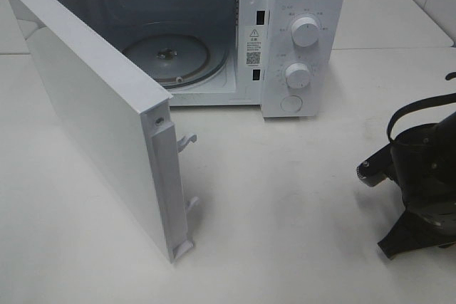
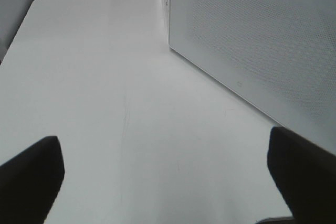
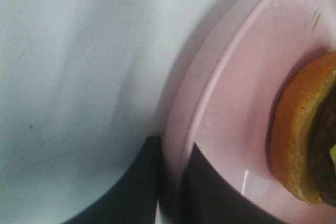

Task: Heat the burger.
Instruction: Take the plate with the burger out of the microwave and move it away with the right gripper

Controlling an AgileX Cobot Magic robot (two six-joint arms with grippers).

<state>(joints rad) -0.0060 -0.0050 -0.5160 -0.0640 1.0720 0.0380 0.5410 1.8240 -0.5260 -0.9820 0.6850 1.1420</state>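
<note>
My right pincer is closed on the rim of the pink plate; the burger sits on that plate, just beyond my fingers. The microwave, door open, stands away to the left. My left pincer is wide open, empty.

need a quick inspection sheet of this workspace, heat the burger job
surface: white table, bare in front of the microwave
job's things: burger on a pink plate, seen only in the right wrist view; microwave door swung wide open, glass turntable bare
clutter: nothing seen
grippers: left gripper open, holding nothing, beside the door; right gripper shut on the plate's rim
cables: black cable looping over the right arm
surroundings: a second white table and tiled wall behind
</note>
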